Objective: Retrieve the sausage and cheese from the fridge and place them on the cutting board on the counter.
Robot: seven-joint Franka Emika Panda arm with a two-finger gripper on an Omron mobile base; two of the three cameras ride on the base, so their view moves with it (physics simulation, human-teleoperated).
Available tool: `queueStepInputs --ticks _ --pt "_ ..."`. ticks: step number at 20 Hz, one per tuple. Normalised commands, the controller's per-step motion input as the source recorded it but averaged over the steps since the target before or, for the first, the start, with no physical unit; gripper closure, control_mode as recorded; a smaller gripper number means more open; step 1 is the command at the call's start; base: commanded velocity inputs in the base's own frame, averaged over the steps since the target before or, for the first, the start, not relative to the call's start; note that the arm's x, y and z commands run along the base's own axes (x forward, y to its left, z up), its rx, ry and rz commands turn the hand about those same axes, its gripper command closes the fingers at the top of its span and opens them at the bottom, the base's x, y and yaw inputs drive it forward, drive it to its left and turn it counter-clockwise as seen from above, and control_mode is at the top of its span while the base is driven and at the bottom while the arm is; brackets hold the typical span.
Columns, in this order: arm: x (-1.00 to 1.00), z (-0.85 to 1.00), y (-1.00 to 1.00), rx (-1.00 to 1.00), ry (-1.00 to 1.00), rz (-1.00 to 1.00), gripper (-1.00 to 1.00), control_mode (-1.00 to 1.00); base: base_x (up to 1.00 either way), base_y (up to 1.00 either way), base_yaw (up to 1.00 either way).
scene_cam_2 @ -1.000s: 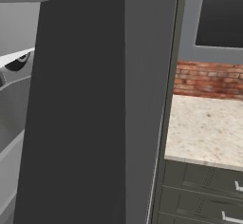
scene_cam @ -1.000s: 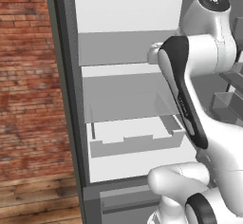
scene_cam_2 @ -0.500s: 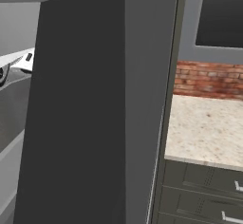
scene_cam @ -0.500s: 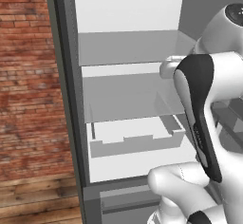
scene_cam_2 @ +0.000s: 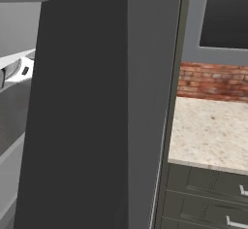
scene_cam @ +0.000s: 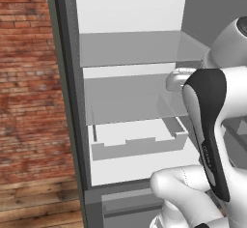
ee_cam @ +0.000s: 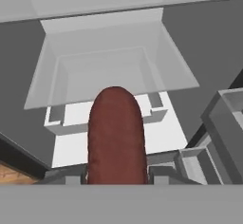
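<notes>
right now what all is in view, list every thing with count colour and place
sausage: 1, dark red-brown, held in the hand, pointing toward the open fridge
fridge: 1, grey outside, white inside, door open, in front of the base
fridge shelves: 2, translucent grey, upper interior
fridge drawer: 1, pale grey, below the shelves
counter: 1, beige speckled, right of the fridge
drawers: dark grey with silver handles, under the counter
brick wall: red-brown, left of the fridge
wooden floor: brown, lower left
arm: 1, white with dark joints
hand: 1, shut on the sausage

The white arm [scene_cam: 212,125] has swung right and nearer the camera, drawing back from the fridge [scene_cam: 130,101] shelves.
</notes>
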Motion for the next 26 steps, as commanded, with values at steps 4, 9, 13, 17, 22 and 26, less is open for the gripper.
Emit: queueStepInputs --ticks 4,9,13,17,22,26 --pt "0.00 -0.06 0.00 0.02 0.05 0.00 1.00 1.00 -0.05 0.01 0.00" --pt "0.00 0.00 0.00 0.00 0.00 0.00 1.00 1.00 -0.51 0.39 0.00" --pt "0.00 0.00 0.00 0.00 0.00 0.00 1.00 1.00 -0.87 0.49 -0.02" --pt "0.00 0.00 0.00 0.00 0.00 0.00 1.00 1.00 -0.99 0.27 -0.26" --pt "0.00 0.00 0.00 0.00 0.00 0.00 1.00 1.00 -0.97 0.26 -0.74" --pt "0.00 0.00 0.00 0.00 0.00 0.00 1.00 1.00 -0.97 0.47 -0.71"
